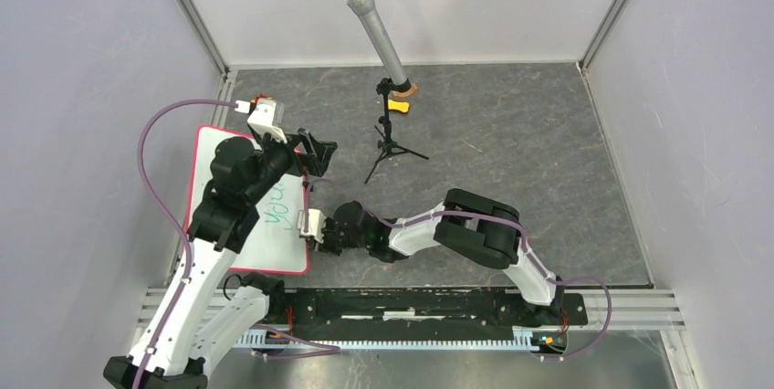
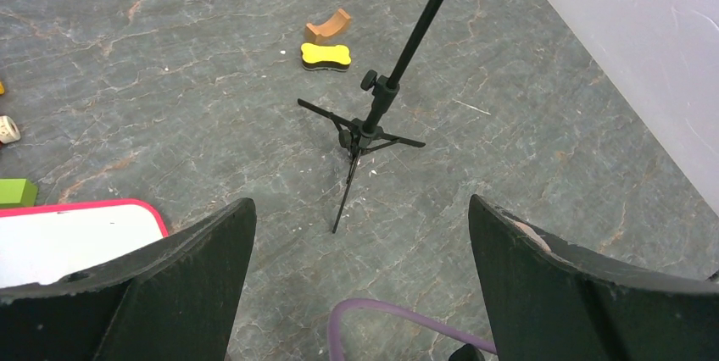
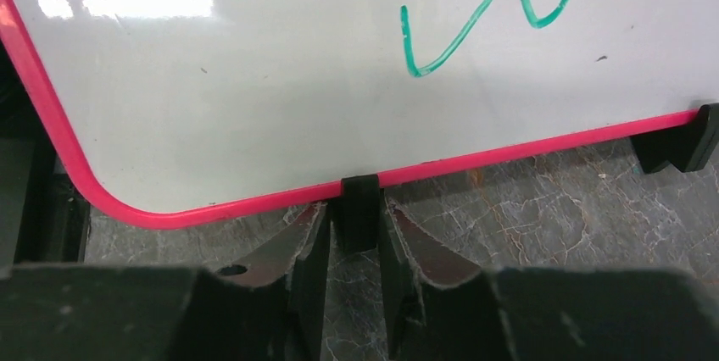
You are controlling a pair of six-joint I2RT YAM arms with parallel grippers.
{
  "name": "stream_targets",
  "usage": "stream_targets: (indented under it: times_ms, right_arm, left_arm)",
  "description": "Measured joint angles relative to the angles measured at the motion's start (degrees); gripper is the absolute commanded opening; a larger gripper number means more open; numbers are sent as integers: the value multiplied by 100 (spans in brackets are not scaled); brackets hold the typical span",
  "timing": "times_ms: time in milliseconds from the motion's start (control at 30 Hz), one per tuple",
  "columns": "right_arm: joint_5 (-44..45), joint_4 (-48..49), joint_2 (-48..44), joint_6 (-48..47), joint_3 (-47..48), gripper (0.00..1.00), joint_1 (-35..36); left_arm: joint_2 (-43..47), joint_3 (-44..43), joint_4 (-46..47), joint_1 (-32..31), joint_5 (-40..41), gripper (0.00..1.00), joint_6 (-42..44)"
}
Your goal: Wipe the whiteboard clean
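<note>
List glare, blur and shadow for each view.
Right wrist: a glare streak at upper left of the whiteboard, green writing sharp, right tool dark and soft around the black clip. Left wrist: left tool dark in the foreground, microphone stand crisp. Top external: even light, faint shadows, no glare.

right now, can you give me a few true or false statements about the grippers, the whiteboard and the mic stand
1. The left gripper is holding an eraser. False: its jaws are wide open with nothing between them.
2. The whiteboard has green writing on it. True.
3. The right gripper is closed around a black clip on the whiteboard's pink rim. True.
4. The microphone stand lies tipped over on the whiteboard. False: it stands on its tripod legs on the grey table, off the board.
</note>
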State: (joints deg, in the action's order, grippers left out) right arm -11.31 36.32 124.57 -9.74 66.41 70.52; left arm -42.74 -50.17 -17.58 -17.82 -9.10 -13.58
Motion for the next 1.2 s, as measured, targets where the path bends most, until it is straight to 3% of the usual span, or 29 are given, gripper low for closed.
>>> stream_targets:
  times_ms: [367,533,1200]
  right_arm:
    - [249,1071,-160,238,-835,6,22]
    - [367,1401,-365,262,-1322,0,24]
    - [199,2632,-1620,695,-3814,2,-522]
  left_arm:
    - [-105,0,-11,0,107,100,0]
    - [-72,0,-15,0,173,100,0]
    - [-199,-11,-341,2,455,100,0]
